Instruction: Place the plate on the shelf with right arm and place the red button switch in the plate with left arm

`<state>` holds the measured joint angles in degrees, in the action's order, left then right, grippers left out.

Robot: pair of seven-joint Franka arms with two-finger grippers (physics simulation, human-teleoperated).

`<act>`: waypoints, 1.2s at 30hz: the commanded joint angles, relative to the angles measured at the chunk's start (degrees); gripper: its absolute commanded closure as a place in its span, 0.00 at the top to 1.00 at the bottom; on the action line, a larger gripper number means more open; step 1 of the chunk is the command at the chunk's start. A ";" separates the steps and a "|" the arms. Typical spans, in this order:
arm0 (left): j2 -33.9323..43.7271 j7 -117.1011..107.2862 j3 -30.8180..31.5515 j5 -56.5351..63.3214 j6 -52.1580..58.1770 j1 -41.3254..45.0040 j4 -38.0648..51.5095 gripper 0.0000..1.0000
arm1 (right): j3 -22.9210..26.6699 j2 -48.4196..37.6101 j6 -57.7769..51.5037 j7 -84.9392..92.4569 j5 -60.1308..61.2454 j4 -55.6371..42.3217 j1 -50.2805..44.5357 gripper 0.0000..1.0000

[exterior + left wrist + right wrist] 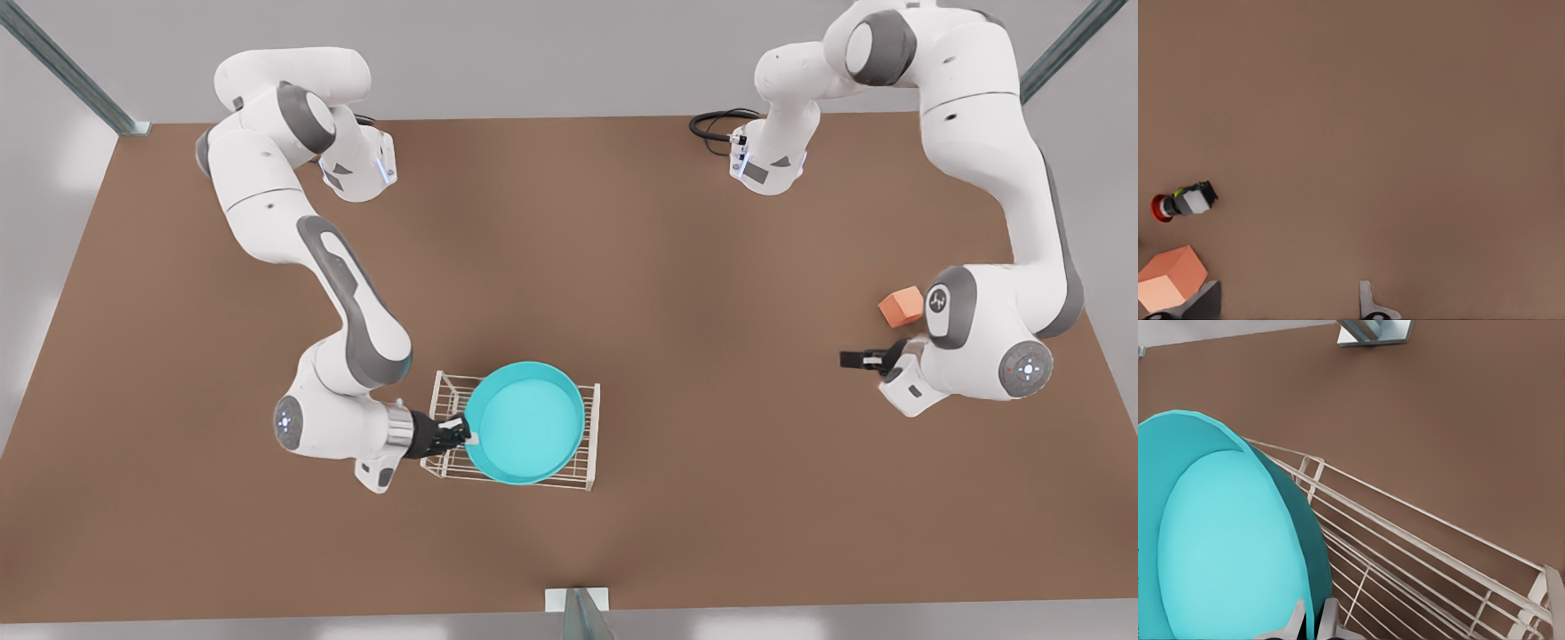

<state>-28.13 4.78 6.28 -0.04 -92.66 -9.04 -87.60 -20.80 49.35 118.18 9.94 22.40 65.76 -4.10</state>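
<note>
On my end the right gripper [460,433] is pinched onto the rim of the plate [524,421], fingers [1297,621] closed on either side of the thin teal edge in the right wrist view. The plate sits over the shelf [581,462], covering most of the wire bars. From the right wrist view it looks tilted, with the held edge lower than the far one, and I can't tell whether it actually touches the bars. The shelf stands on the brown table [622,267], toward the front view's left of centre.

The left gripper [861,359] is over on the front view's right, well apart from the shelf, hovering low with its black fingers pointing toward the middle of the table. In the left wrist view the two fingertips [1368,303] are spread wide with nothing between them, just bare table.

The red button switch [1182,201] lies on its side on the table, red cap pointing away from the black body, just beside the orange cube [901,305] but not touching it.
</note>
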 commanded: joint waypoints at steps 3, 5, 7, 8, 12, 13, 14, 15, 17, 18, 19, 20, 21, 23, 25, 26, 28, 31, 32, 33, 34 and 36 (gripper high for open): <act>-1.75 89.58 -3.12 1.18 -26.77 -2.74 -8.64 1.00 | -0.12 -0.13 1.52 -7.92 -1.74 0.16 -0.30 1.00; -2.72 96.46 -5.31 1.18 -28.18 -3.26 -10.39 1.00 | -0.21 -0.31 1.44 -7.66 -1.57 -0.10 -0.21 1.00; -2.46 104.64 -7.25 1.18 -29.42 -3.35 -11.54 1.00 | -0.12 -1.36 1.26 -7.92 -1.65 -0.81 -0.21 1.00; -2.46 104.99 -7.43 1.18 -29.50 -3.26 -12.33 1.00 | -0.03 -2.68 0.74 -7.92 -1.74 -0.81 0.23 1.00; -2.46 104.38 -8.22 5.74 -34.51 -3.18 -15.93 1.00 | -0.03 -14.36 -11.03 -7.48 -18.94 4.19 10.68 1.00; -2.28 104.38 -8.39 8.47 -34.78 -3.26 -16.72 1.00 | 0.05 -16.39 -17.00 -7.22 -23.97 4.55 14.19 1.00; -2.28 103.42 -9.18 9.09 -37.94 -3.26 -19.89 1.00 | 0.67 -16.92 -22.73 -7.31 -27.49 4.29 17.45 1.00; -1.93 99.11 -9.62 9.18 -37.68 -3.26 -21.47 1.00 | 4.00 -17.01 -26.77 -7.31 -31.09 4.11 18.25 1.00; -2.37 97.08 -9.62 9.26 -39.26 -3.26 -21.65 1.00 | 8.14 -16.83 -30.11 -7.04 -36.72 4.03 18.25 1.00; -2.55 96.73 -9.62 9.18 -39.88 -3.26 -21.73 1.00 | 9.90 -16.83 -31.61 -7.04 -37.16 4.03 18.25 1.00; -2.46 94.89 -9.71 9.18 -39.79 -3.26 -22.44 1.00 | 11.48 -18.50 -33.71 -7.04 -37.07 4.03 17.72 1.00; -2.46 94.62 -9.80 9.18 -39.96 -3.35 -22.44 1.00 | 11.48 -23.24 -36.35 -7.04 -36.90 4.55 17.10 1.00; -2.46 94.54 -9.97 9.18 -39.96 -3.26 -22.44 1.00 | 11.48 -28.43 -36.88 -7.13 -35.93 7.27 17.02 1.00; -2.55 93.22 -9.97 9.09 -40.23 -3.26 -23.05 1.00 | 11.57 -36.96 -37.06 -7.57 -30.92 13.25 16.75 1.00; -2.55 92.95 -10.41 9.09 -44.89 -3.26 -25.95 1.00 | 11.57 -40.39 -37.06 -7.66 -28.81 15.98 16.75 1.00; -2.55 92.16 -10.41 9.09 -45.06 -3.00 -25.95 1.00 | 11.57 -40.39 -37.06 -7.66 -28.81 16.33 16.67 1.00; -3.16 92.07 -10.41 9.00 -45.76 -3.26 -26.04 1.00 | 11.57 -39.86 -37.06 -7.57 -28.81 16.33 16.75 1.00; -4.04 82.06 -10.41 8.91 -45.68 -3.53 -26.13 1.00 | 12.01 -37.58 -37.06 -7.75 -28.72 15.98 17.10 1.00; -4.04 79.95 -10.41 8.91 -45.68 -3.62 -26.48 1.00 | 12.01 -37.49 -37.06 -7.66 -28.81 15.98 17.02 1.00; -4.13 78.36 -10.41 8.91 -45.68 -3.53 -26.66 1.00 | 12.01 -37.31 -37.06 -7.31 -28.72 15.72 17.10 1.00; -4.57 78.36 -10.41 8.91 -45.68 -3.53 -26.66 1.00 | 12.01 -37.31 -36.97 -7.22 -28.72 15.72 17.19 1.00; -4.39 78.36 -10.41 8.91 -45.68 -3.70 -26.66 0.88 | 12.10 -37.23 -36.88 -7.22 -28.64 15.63 17.28 1.00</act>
<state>-32.54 82.21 -4.16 8.89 -137.40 -12.69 -114.26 -8.73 12.13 82.11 3.46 -6.44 81.45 13.14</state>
